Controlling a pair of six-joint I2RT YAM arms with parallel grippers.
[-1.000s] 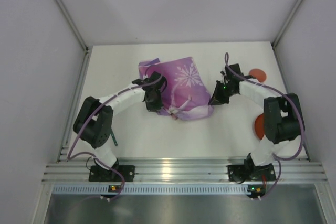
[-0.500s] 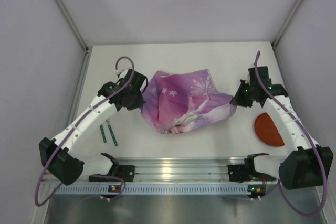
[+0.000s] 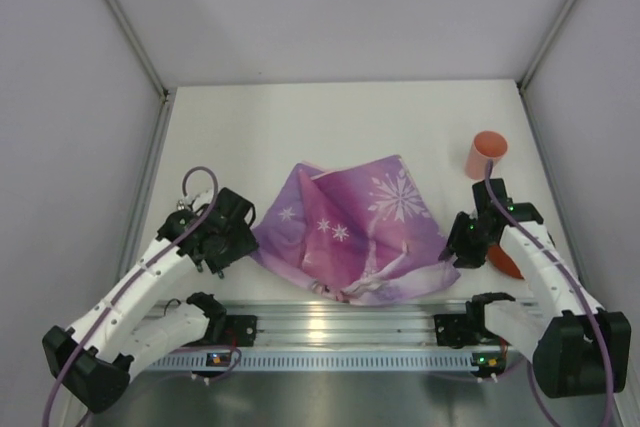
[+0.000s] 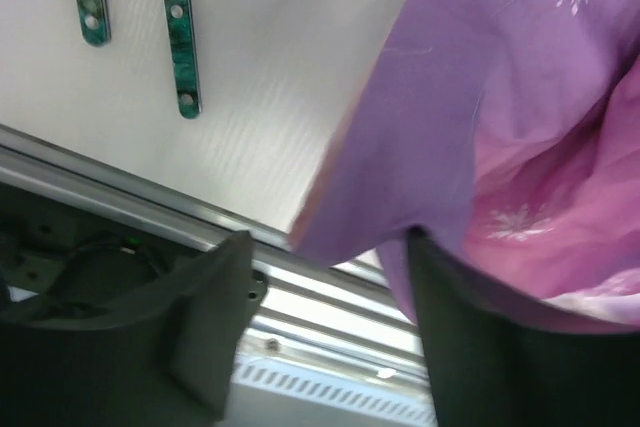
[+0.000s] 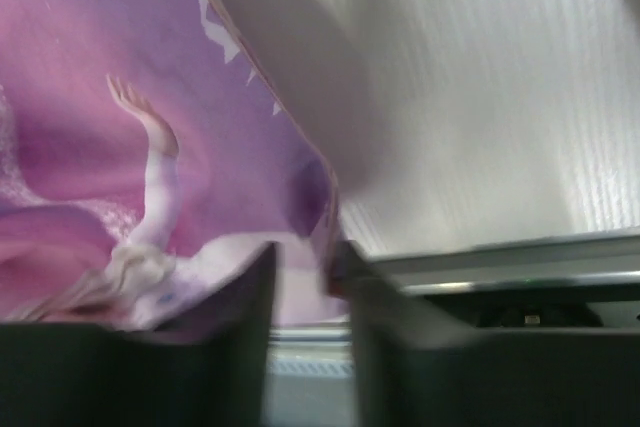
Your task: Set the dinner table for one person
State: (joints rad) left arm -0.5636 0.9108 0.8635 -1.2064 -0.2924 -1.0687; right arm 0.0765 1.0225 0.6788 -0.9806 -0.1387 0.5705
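- Mostly hidden by our right arm: one red plate (image 3: pixel 502 266). Two teal handles (image 4: pixel 178 27) are cut off.
- One crumpled placemat (image 3: pixel 350 232) lies at the dinner table (image 3: pixel 300 127)'s near edge, and one cup (image 3: pixel 486 154) stands by its right edge.
- Left gripper (image 4: pixel 328 247) gapes wide, holding nothing; right gripper (image 5: pixel 308 257) is releasing the placemat's corner.

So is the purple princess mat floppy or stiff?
Probably floppy: the mat sits crumpled in peaks and folds. Likely light too, since the right claw held just one corner. It may slide easily on the smooth table.

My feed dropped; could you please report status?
Left gripper open at placemat corner. Right gripper opening at placemat edge. Placemat rumpled on dinner table. Cup stands apart.
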